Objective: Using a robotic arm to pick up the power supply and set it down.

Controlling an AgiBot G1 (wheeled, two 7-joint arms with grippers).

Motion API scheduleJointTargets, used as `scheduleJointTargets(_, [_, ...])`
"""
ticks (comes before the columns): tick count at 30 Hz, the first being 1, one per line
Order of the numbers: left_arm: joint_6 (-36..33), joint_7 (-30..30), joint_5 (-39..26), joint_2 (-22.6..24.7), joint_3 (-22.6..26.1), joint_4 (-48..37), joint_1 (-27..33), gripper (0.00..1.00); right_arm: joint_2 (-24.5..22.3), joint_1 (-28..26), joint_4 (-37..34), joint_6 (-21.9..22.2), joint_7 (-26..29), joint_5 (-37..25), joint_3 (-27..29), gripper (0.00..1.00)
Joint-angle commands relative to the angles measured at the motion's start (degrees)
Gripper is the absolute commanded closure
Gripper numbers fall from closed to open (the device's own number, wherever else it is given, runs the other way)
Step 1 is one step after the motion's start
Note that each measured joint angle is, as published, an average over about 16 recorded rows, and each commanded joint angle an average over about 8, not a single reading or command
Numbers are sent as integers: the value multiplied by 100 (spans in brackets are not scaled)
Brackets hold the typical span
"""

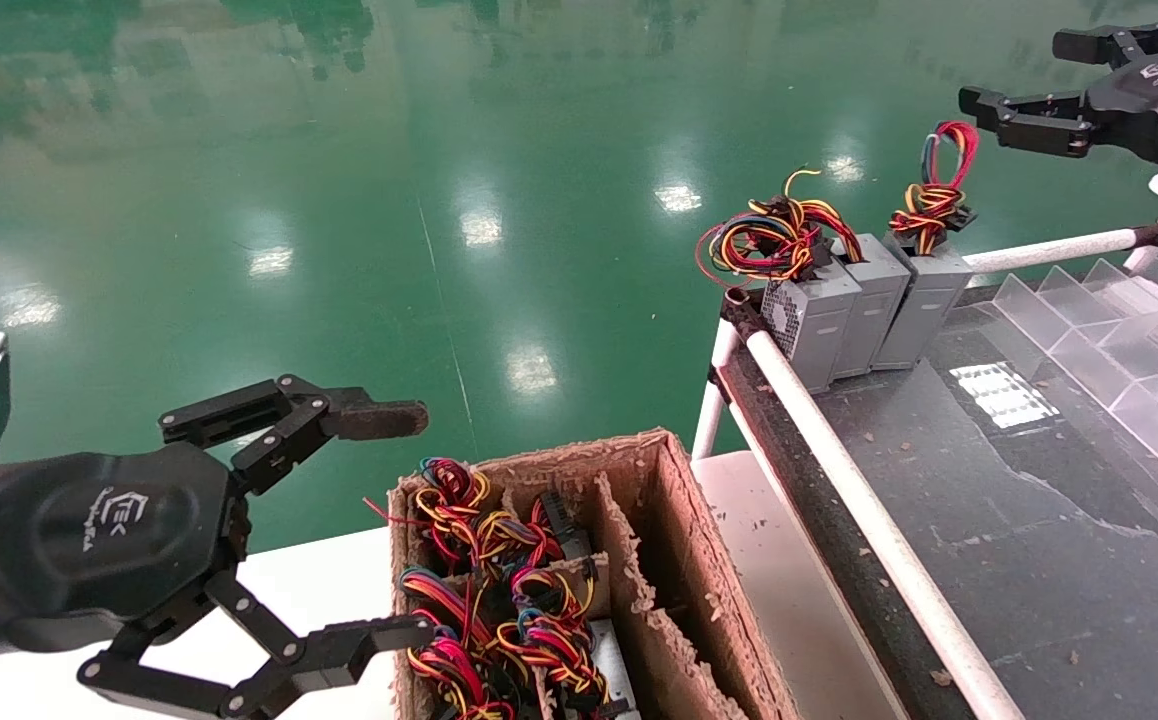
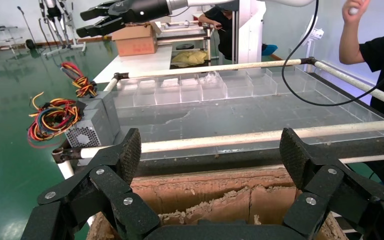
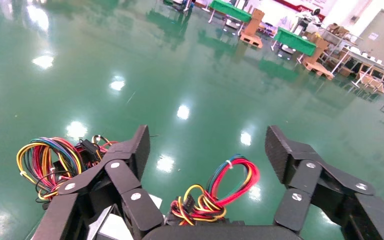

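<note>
- Right claw (image 1: 1014, 85) spread wide, empty, hovering above and just behind the supply (image 1: 924, 308).
- Supply stands upright at the table's (image 1: 1039, 520) far corner, last in a row of three; set-down looks finished.
- Left claw (image 1: 394, 525) also spread, empty, beside the box (image 1: 669, 540), where more wire bundles wait.

Box (image 1: 674, 560): low in the middle, wires (image 1: 499, 590) inside.
Table (image 1: 1039, 520): right of the box.
Power supplies (image 1: 864, 305): side by side on the table's far corner.
</note>
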State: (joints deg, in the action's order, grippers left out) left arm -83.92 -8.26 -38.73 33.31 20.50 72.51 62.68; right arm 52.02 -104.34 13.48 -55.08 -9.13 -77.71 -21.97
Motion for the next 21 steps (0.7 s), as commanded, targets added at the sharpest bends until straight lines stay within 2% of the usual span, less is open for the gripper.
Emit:
scheduleJointTargets(1, [1, 0, 0, 0, 0, -1, 0, 0, -93, 30, 45, -167, -4, 150, 83, 0])
scheduleJointTargets(21, [1, 1, 1, 0, 1, -2, 0, 0, -649, 1500, 2108, -1168, 685, 1338, 260, 0])
